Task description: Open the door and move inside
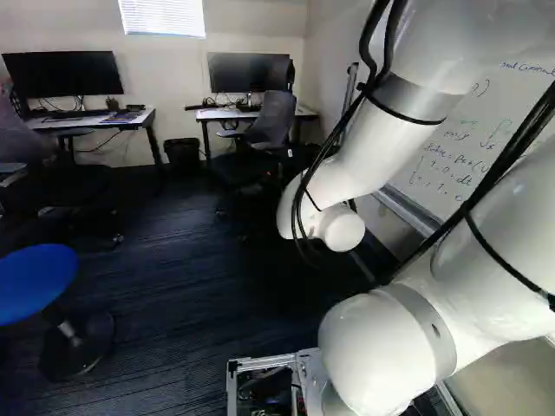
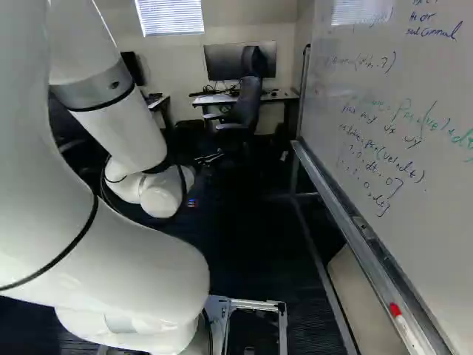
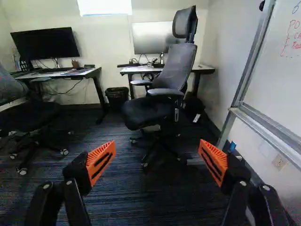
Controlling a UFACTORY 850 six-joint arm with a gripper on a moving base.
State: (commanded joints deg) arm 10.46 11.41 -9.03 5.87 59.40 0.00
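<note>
Going left to right across the left base view, we open on a blue stool point(image 1: 35, 279) sliced by the edge, with the dark office chair point(image 1: 24, 134) behind it cut off too, its lower part sinking into shadow. Then comes a black monitor point(image 1: 65, 74) on a white-topped desk point(image 1: 130, 121), the window blind point(image 1: 162, 16) cropped along its top, and a black waste bin point(image 1: 182, 152) by the wall. Next, the high-backed chair point(image 3: 160, 106) covers part of the second desk point(image 3: 204, 69) and some of the second monitor point(image 3: 153, 36); its base is hard to pick out against the dark carpet point(image 1: 165, 295). Here's the white arm point(image 1: 381, 130), big and close, blocking plenty of the floor and hiding the gripper point(image 3: 157, 150) from both base views. Over to the wrist view for that one: the fingers are spread wide, orange pads point(image 3: 100, 161) well apart, nothing pinched between them, and the high-backed chair stands out ahead, beyond the gap. Last, at the far right of the right base view, the whiteboard point(image 2: 384, 111) runs out of frame, a red-capped marker point(image 2: 403, 322) lying on its tray point(image 2: 336, 203). As for the door, I can't make it out in any view, so where it is, which way it faces and how its long axis runs, I can't tell.
</note>
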